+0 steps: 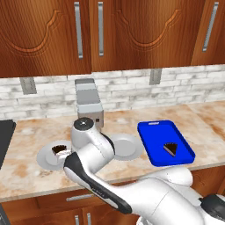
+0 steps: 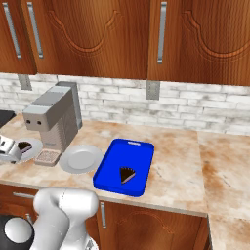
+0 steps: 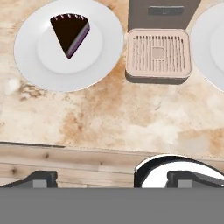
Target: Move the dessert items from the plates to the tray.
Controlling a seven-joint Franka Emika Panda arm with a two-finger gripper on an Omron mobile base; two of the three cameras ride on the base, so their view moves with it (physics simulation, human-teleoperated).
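gripper (image 3: 111,177): hanging wide open, gripping nothing
cake slice (image 3: 70,32): sitting on left plate (image 3: 30,65)
other slice (image 1: 170,149): lying on blue tray (image 1: 154,145)

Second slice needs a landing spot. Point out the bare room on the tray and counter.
The blue tray is bare except for one cake slice near its front edge; its back half is free. Open counter lies right of the tray. It is crowded on the left, where the grey appliance stands between the two plates.
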